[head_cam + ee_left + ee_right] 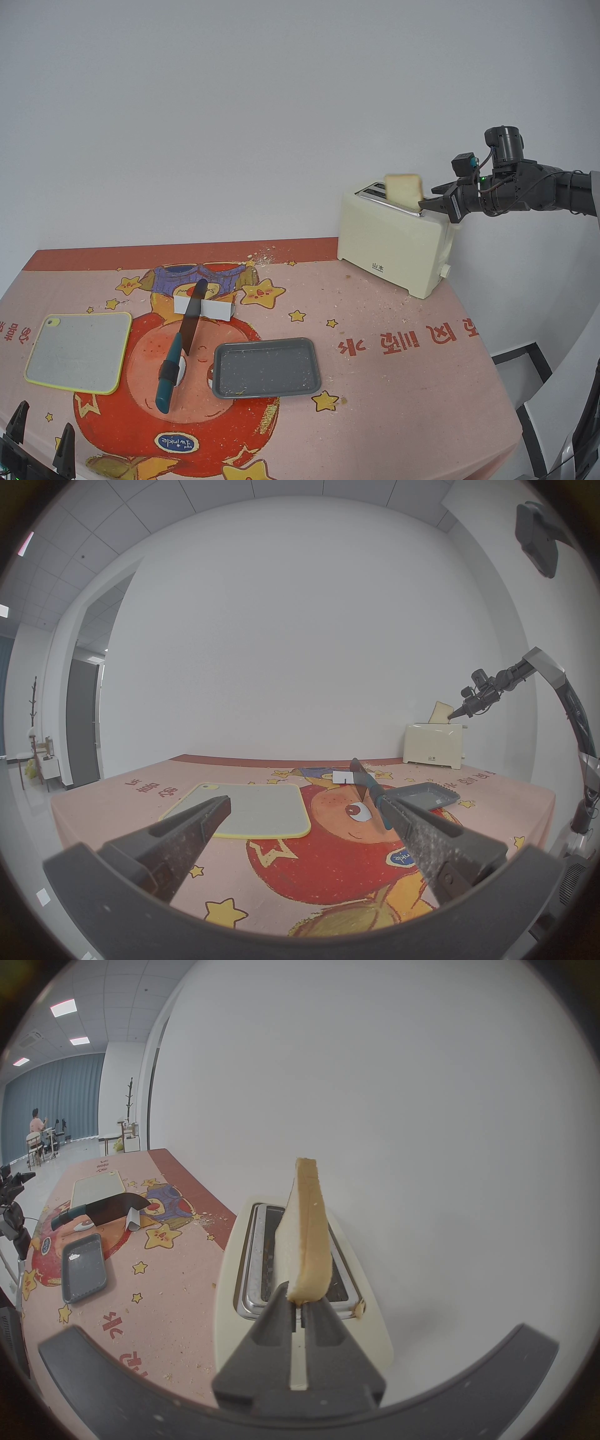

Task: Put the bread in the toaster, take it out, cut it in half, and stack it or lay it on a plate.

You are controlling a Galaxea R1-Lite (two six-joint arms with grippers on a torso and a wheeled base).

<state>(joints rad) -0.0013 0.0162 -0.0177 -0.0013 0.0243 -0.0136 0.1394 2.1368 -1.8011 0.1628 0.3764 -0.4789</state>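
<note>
The bread (307, 1229) is a pale slice with a light brown crust, upright. The right gripper (299, 1300) is letting go of its lower corner, just above the slot of the toaster (390, 250).

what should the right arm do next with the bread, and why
Probably let it drop straight into the toaster: the right gripper is letting go of the bread at its lower edge, the slice stands upright just above the open slots, and it looks pale, so toasting seems not yet done.
</note>
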